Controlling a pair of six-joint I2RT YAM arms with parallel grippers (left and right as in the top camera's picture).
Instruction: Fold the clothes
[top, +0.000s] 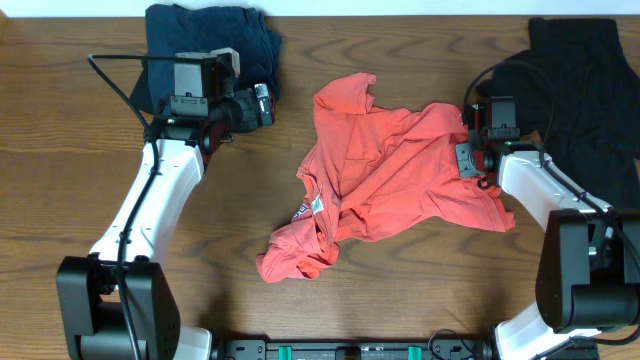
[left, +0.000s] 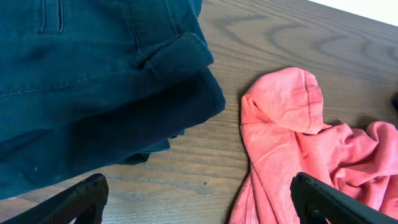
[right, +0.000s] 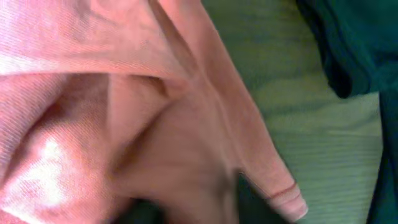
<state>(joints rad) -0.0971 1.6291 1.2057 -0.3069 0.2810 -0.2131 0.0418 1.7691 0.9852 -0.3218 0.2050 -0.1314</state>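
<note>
The coral-red T-shirt (top: 390, 180) lies crumpled in the middle of the table, with a small white print showing at its left fold. It also shows in the left wrist view (left: 292, 124) and fills the right wrist view (right: 124, 93). My left gripper (top: 265, 105) is open and empty. It hovers over bare wood (left: 199, 202) between the navy garment (top: 210, 40) and the shirt's sleeve. My right gripper (top: 470, 150) is at the shirt's right edge. Its fingers are mostly buried in the fabric and appear shut on it (right: 186, 199).
The navy garment (left: 93, 81) lies folded at the back left, under the left arm. A black garment (top: 585, 90) lies spread at the back right, close to the right arm. The table (top: 230, 290) is dark wood.
</note>
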